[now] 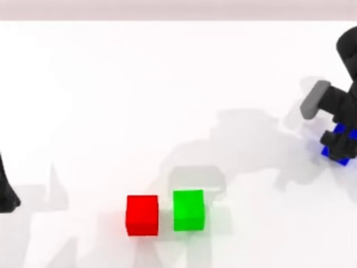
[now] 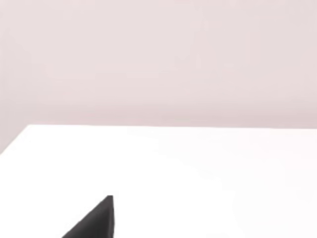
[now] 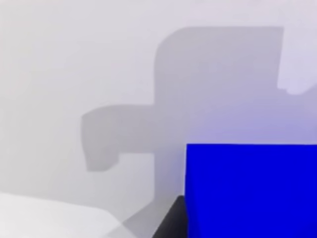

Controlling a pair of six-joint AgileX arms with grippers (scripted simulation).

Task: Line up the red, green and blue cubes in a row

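Note:
The red cube (image 1: 142, 215) and the green cube (image 1: 188, 210) stand side by side near the front middle of the table, a narrow gap between them. At the far right, my right gripper (image 1: 339, 145) is shut on the blue cube (image 1: 340, 159), which sits tilted and mostly hidden under the fingers. In the right wrist view the blue cube (image 3: 252, 191) fills one corner, with a dark finger (image 3: 171, 223) pressed against its side. My left arm (image 1: 6, 195) is parked at the left edge. One of its fingers (image 2: 96, 220) shows far off centre, with nothing near it.
The white table (image 1: 167, 100) carries only the arms' shadows across its middle and back. A grey block (image 1: 315, 99) on the right arm sticks out above the gripper. The table's far edge meets a pale wall (image 2: 158, 59).

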